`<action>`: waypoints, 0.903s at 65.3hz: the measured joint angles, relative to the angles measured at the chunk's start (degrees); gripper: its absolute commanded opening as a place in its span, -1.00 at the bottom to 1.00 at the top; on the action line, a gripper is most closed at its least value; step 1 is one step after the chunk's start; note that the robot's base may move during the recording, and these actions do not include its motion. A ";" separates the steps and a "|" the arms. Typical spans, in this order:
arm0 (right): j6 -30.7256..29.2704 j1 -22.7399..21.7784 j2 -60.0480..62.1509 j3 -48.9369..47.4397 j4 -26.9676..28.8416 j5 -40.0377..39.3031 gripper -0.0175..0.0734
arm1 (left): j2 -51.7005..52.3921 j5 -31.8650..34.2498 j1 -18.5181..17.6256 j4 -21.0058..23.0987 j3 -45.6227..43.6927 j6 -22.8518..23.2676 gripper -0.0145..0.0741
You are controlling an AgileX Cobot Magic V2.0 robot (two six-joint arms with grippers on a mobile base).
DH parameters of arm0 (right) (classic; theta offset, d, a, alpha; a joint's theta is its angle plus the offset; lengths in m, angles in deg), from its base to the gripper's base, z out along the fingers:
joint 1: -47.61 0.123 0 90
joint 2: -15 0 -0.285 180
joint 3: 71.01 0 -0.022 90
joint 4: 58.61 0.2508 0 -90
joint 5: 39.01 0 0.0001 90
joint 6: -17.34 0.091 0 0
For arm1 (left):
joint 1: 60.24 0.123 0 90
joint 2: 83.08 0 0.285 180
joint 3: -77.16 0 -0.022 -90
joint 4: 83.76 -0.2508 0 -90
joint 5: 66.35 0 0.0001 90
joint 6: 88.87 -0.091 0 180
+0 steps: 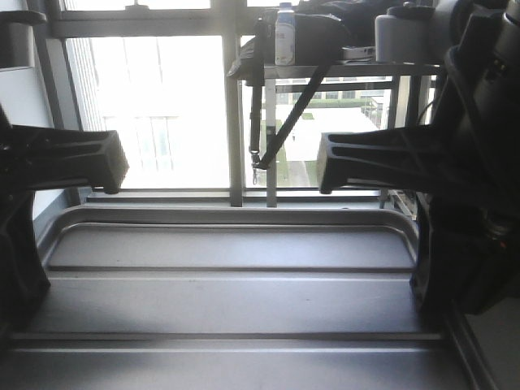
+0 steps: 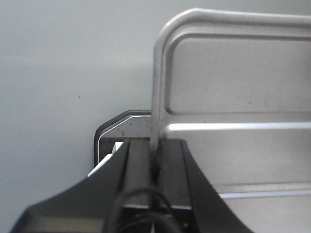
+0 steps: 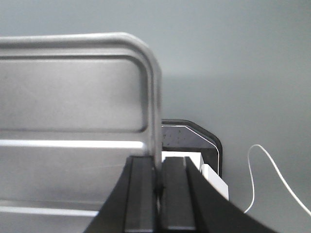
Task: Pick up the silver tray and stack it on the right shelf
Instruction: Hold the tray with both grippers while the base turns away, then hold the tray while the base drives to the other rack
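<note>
The silver tray [image 1: 227, 292] fills the lower half of the front view, level, with two long ridges across its floor. My left gripper [image 1: 114, 166] and right gripper [image 1: 329, 162] reach in from either side above it. In the left wrist view the left gripper [image 2: 155, 145] is shut on the tray's [image 2: 233, 87] left rim. The right wrist view shows the right gripper [image 3: 158, 162] shut on the right rim of the tray [image 3: 73, 87]. The right shelf is out of view.
A bright window stands straight ahead. A rack level [image 1: 341, 69] at upper right carries a white bottle [image 1: 284, 32] and a black bag with a hanging strap [image 1: 284, 122]. Under the tray lies a black base [image 2: 116, 131], and to its right a white cable [image 3: 272, 170].
</note>
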 measured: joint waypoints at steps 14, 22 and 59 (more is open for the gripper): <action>0.00 0.00 0.00 0.00 0.00 0.00 -0.49 | 0.00 0.10 0.00 0.00 0.00 0.00 -0.90; 0.00 0.00 0.00 0.00 0.00 0.00 -0.49 | 0.00 0.20 0.00 0.00 0.00 0.00 -0.90; 0.00 0.00 0.00 0.00 0.00 0.00 -0.49 | 0.00 0.20 0.00 0.00 0.00 0.00 -0.90</action>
